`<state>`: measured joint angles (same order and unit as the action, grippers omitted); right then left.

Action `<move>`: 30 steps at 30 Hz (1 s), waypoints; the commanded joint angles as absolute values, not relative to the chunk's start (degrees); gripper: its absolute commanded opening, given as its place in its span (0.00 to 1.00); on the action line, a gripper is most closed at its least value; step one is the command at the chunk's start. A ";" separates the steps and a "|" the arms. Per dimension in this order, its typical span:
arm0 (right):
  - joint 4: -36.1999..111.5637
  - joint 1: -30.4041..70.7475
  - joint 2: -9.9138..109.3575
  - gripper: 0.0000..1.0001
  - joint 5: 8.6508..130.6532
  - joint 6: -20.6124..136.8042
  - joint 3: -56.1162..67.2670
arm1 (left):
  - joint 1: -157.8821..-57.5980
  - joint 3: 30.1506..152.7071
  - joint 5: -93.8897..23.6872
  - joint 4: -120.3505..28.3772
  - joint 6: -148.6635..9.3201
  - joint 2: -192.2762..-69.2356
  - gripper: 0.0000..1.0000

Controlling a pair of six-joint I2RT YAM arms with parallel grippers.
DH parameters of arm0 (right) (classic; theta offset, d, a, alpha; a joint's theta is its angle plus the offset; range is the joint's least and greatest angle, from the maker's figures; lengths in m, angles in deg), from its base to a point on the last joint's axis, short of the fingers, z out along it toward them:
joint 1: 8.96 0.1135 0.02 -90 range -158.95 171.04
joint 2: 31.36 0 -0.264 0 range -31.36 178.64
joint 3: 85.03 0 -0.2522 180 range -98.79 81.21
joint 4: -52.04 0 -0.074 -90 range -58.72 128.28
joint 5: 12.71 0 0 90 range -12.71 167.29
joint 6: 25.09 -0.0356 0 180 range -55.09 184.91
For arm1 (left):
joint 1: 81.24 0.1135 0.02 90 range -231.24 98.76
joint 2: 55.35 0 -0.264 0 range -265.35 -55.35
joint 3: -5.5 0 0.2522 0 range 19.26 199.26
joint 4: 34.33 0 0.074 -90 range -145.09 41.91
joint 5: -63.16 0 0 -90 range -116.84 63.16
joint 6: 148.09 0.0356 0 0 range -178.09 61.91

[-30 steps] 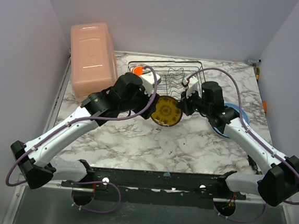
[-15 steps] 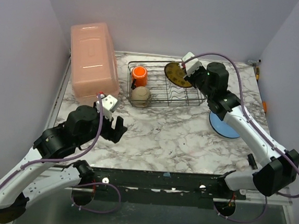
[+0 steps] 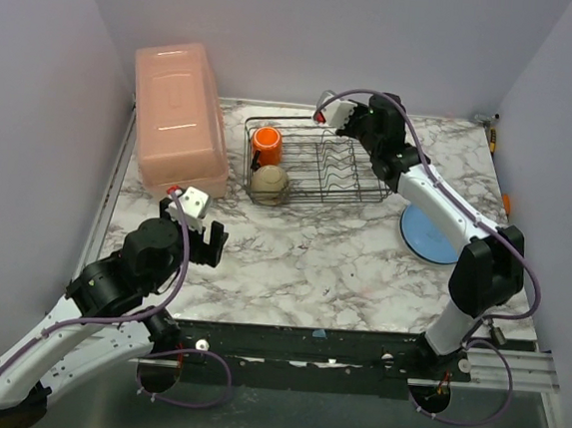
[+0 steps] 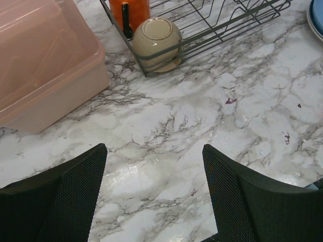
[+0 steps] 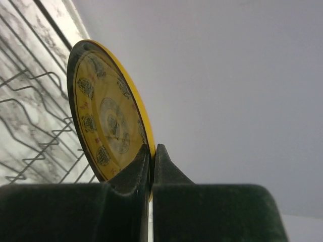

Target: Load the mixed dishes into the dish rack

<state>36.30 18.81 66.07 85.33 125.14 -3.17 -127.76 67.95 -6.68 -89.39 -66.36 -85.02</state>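
Right gripper (image 5: 152, 157) is pinched tight on the rim of the small yellow-brown plate (image 5: 108, 121). The plate's standing on edge, patterned face showing in the wrist cam, with the slot wires of the black wire dish rack (image 3: 330, 173) behind and below it. From the top cam that arm is stretched out over the far edge of the rack, and the plate itself is pretty much impossible to pick out there. Can't tell if it's touching any wire.

Left gripper (image 4: 154, 151) has its jaws wide apart with nothing between them, just bare marble counter (image 3: 342, 264) underneath. It hangs toward the near-left part of the counter, well apart from the rack.

In the rack: the orange mug (image 3: 266, 144) sits at the far-left corner, and the small off-white bowl (image 3: 269, 182) is just in front of it at the near-left corner, tipped so its foot ring faces the left wrist cam, with a rack wire crossing in front of it.

The larger light-blue plate (image 3: 426, 241) lies flat on the counter to the right of the rack, partly hidden under the right arm. The big pink lidded box (image 3: 177, 114) takes up the far-left corner of the counter, just beside the rack.
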 commanded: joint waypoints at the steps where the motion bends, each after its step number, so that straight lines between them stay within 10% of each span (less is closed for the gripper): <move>1: 41.45 17.95 70.69 0.00 84.30 133.77 -8.27 | -127.92 65.01 -1.50 -84.31 -65.21 -83.10 0.77; 30: 31.87 13.11 78.08 0.00 74.12 143.69 -14.21 | -127.91 62.99 -2.74 -81.31 -65.30 -86.95 0.77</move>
